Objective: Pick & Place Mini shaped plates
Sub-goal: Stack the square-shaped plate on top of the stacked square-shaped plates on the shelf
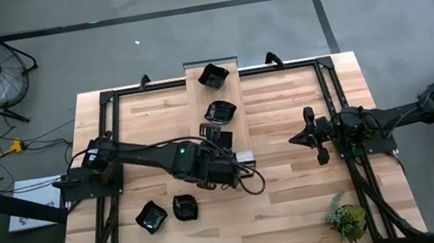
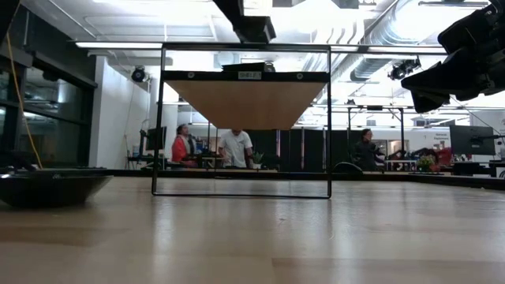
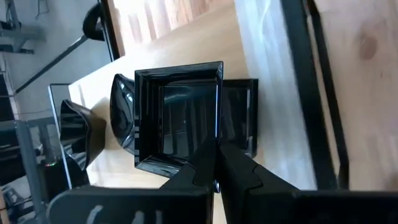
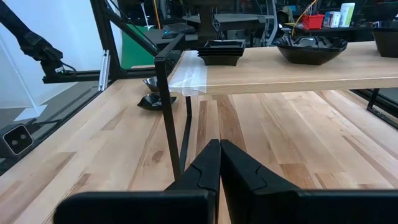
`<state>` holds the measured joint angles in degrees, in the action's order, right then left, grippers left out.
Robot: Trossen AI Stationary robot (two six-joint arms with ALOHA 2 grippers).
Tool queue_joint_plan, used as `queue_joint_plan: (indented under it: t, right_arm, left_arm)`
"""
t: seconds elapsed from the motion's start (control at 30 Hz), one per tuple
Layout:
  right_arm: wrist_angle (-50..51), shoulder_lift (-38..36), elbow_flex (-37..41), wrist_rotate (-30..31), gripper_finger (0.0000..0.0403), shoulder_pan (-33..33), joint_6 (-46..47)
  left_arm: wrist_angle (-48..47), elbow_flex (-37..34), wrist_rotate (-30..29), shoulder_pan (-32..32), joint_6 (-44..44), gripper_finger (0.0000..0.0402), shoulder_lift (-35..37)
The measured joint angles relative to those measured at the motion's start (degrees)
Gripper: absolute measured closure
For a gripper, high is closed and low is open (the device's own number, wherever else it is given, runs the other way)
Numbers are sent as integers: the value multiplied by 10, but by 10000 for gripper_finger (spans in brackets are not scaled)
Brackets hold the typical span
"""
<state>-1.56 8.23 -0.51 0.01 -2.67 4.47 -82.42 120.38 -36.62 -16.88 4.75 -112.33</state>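
wood table (image 1: pixel 302 204) | left gripper (image 3: pixel 216 163) frame centre, fingers shut on rim of square plate (image 3: pixel 177 118) | right gripper (image 4: pixel 219 149) closed, mid-right

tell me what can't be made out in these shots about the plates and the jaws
- High view: the left gripper has its jaws lost against the dark plates; the left wrist view shows them shut on the square plate.
- Left wrist view: the plate behind is mostly covered by the square plate.
- Low view: one plate is cut by the edge; shape unclear.
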Motion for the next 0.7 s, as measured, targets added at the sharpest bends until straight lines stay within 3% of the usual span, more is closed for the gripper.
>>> queue_joint_plan:
  t: [0.33,0.5,0.7]
  right_arm:
    - [0,0,0,0,398,0,0]
    - [0,0,0,0,398,0,0]
    - [0,0,0,0,398,0,0]
  left_arm:
    - [-6,0,-3,46,37,397,0]
    - [4,0,21,79,86,397,0]
    - [12,-1,78,99,84,397,0]
